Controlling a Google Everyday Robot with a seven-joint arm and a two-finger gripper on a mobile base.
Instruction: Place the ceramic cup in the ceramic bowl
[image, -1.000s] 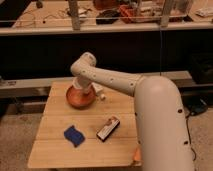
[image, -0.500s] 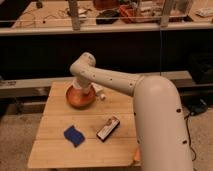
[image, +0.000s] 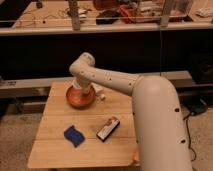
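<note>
The ceramic bowl (image: 80, 98), round and orange-brown, sits at the back of the wooden table (image: 55, 150). My arm reaches in from the lower right, bends at an elbow above the table's back edge and comes straight down. The gripper (image: 80, 86) hangs right over the bowl's middle, several centimetres above its rim. The ceramic cup does not show apart from the gripper's pale end; it is hidden there or too small to tell.
A small white object (image: 100, 93) lies just right of the bowl. A blue pad (image: 74, 135) and a dark flat packet (image: 107, 129) lie toward the table's front. A dark counter with shelves runs behind the table.
</note>
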